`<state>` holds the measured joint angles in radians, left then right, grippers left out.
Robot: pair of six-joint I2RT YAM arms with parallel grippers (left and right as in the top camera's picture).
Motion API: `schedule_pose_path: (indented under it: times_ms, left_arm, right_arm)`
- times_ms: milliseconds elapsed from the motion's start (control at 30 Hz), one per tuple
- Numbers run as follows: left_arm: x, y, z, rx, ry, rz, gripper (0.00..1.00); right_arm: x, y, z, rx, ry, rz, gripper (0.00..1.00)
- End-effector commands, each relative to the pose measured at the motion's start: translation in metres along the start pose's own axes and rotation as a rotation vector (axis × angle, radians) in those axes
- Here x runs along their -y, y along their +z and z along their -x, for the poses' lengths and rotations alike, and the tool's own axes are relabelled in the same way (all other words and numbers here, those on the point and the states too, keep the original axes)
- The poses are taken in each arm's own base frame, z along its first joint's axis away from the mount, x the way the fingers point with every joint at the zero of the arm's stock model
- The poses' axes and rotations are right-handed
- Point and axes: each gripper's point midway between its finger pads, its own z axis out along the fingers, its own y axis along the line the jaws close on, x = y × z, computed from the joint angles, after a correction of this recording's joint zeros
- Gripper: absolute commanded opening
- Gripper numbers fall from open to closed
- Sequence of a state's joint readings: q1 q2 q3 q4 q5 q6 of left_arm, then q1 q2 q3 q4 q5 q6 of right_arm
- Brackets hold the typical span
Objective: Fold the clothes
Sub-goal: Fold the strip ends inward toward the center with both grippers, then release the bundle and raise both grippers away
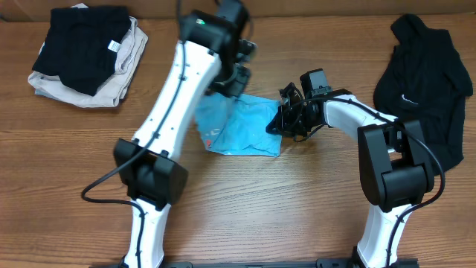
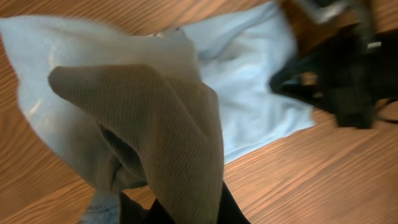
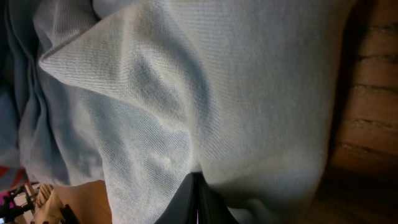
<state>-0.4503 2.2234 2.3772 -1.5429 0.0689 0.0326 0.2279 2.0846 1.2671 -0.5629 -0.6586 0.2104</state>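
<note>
Lying between left tool (image 1: 236, 80) and right tool (image 1: 280, 121): T-shirt (image 1: 242, 128).

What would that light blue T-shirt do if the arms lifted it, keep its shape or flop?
Probably flop: the light blue T-shirt lies in soft creases and hangs in loose folds in the left wrist view. It looks thin and light, so it would likely sag wherever unsupported. Its fine knit seems unlikely to slip.
</note>
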Motion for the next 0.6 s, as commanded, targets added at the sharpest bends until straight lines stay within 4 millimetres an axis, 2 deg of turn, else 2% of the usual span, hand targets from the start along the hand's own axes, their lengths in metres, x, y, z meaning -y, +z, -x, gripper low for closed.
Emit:
schedule_pose_path:
  times_ms: [0, 200, 300, 400, 567]
  left_arm:
    - [0.024, 0.018, 0.008, -0.011, -0.028, 0.000, 0.07]
    - [0.045, 0.072, 0.009, -0.093, -0.104, -0.015, 0.13]
    - [0.063, 0.096, 0.013, -0.108, -0.100, -0.085, 0.12]
    - [0.078, 0.111, 0.019, -0.102, -0.087, -0.137, 0.15]
    - [0.093, 0.115, 0.034, -0.042, -0.076, -0.168, 0.29]
  right_arm:
    - [0.017, 0.002, -0.001, -0.001, 0.034, -0.053, 0.04]
    - [0.018, -0.009, 0.004, 0.011, 0.055, -0.011, 0.04]
    - [0.003, -0.035, 0.019, 0.059, 0.052, 0.097, 0.04]
    - [-0.017, -0.081, 0.040, 0.149, 0.027, 0.202, 0.04]
    - [-0.042, -0.176, 0.058, 0.338, -0.035, 0.276, 0.05]
